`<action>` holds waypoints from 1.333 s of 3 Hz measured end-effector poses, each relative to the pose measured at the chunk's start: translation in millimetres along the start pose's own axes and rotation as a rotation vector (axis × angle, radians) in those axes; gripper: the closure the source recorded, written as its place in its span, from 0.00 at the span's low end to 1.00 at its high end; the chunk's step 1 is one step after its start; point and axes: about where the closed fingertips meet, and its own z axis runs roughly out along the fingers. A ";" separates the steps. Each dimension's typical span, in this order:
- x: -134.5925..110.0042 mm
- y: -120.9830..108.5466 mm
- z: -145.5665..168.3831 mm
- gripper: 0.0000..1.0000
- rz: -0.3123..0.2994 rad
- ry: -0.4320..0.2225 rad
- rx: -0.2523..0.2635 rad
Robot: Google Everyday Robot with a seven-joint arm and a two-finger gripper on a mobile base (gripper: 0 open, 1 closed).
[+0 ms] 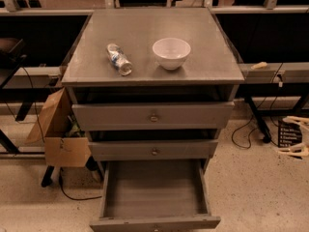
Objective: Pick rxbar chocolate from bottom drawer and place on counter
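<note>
Your tool [293, 135] hangs spread right of the bottom drawer [154, 192], where no bar shows; expect it light, flat, slick, so pinch its long edges.
</note>
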 end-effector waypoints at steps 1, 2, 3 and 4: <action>-24.7 -22.6 21.9 1.00 -0.023 -0.072 0.030; -86.1 -75.1 54.6 1.00 -0.111 -0.174 0.096; -144.2 -117.1 83.9 1.00 -0.177 -0.264 0.134; -190.6 -147.8 113.9 1.00 -0.224 -0.328 0.147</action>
